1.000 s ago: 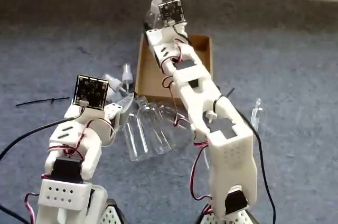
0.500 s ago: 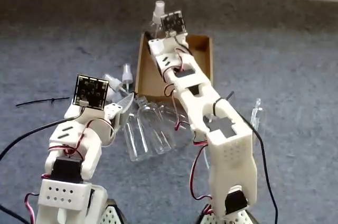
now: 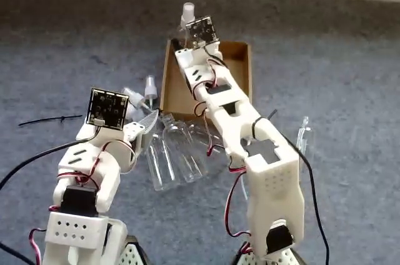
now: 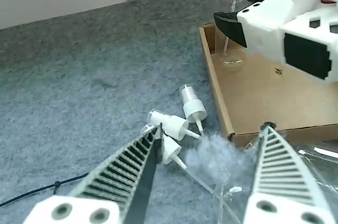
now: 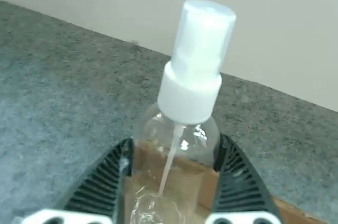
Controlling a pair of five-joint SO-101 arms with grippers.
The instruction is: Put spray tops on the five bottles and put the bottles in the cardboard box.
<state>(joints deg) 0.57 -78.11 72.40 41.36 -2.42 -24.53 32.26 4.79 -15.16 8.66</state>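
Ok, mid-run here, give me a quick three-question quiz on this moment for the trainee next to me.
1. Fill in: the fingers of the left gripper stand ___.
2. True or false: the right gripper is shut on a bottle that wears its spray top.
3. Where do the loose spray tops lie? A in the left gripper; B on the carpet; C in the right gripper.
Key: 1 open; 2 true; 3 B.

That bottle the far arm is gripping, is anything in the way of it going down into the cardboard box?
Nothing visible is. The right gripper holds the capped bottle upright at the far corner of the cardboard box, and the floor of the box beside it shows bare cardboard.
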